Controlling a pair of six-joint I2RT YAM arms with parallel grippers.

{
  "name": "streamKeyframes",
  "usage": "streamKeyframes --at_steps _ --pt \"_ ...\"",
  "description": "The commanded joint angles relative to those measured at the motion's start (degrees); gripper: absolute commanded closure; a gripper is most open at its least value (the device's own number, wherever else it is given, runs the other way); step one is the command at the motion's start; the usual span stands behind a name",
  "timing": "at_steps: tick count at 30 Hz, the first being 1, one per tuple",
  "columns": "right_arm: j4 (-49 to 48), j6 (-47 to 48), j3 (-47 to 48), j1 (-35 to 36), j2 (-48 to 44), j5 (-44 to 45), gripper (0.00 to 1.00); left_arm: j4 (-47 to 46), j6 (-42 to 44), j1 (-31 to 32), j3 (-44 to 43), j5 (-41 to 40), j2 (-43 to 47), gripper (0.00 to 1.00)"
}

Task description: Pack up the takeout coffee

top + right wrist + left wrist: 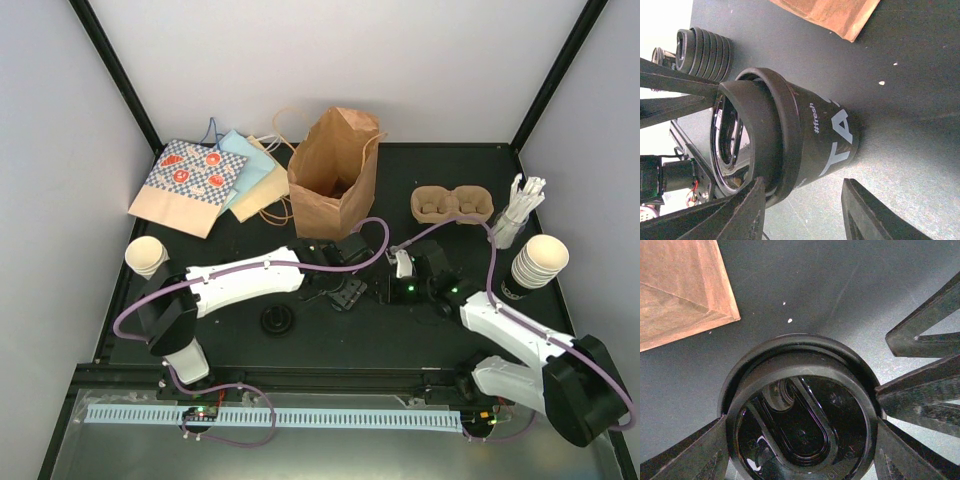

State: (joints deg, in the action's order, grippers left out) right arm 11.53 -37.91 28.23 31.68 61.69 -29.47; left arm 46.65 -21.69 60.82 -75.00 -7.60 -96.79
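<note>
A black paper cup (832, 135) with white lettering stands on the dark table, a black lid (800, 425) on its mouth. My left gripper (801, 437) is shut on the lid, one finger against each side of its rim (747, 130). In the top view it (343, 290) hides the cup. My right gripper (805, 195) is low beside the cup with its jaws apart. Its left finger (742, 215) is close to the lid's edge and its right finger (875, 215) is clear of the cup. The tan two-hollow carrier (453, 204) lies empty at the back right.
An open brown paper bag (335, 170) stands behind the grippers. A stack of black lids (277, 320) sits in front of the left arm. Nested cups (538, 264) and a holder of white sticks (520, 210) are at the right. Another cup (147, 255) and flat paper bags (195, 180) are at the left.
</note>
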Motion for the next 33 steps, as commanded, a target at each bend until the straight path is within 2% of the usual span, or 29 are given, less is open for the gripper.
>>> streamKeyframes --at_steps 1,19,24,33 --pt "-5.25 -1.14 -0.81 -0.90 2.35 -3.22 0.55 3.11 -0.27 0.27 2.22 5.01 -4.66 0.43" --pt "-11.24 -0.71 -5.54 -7.38 9.54 -7.07 0.59 0.99 0.32 0.35 5.73 8.67 -4.83 0.45" --pt "-9.30 1.45 -3.10 -8.24 12.96 -6.99 0.63 0.87 0.70 0.61 5.83 9.36 -5.32 0.46" --pt "-12.92 0.24 -3.59 -9.24 16.94 -9.52 0.71 -1.04 0.10 1.85 8.05 9.89 -5.08 0.47"
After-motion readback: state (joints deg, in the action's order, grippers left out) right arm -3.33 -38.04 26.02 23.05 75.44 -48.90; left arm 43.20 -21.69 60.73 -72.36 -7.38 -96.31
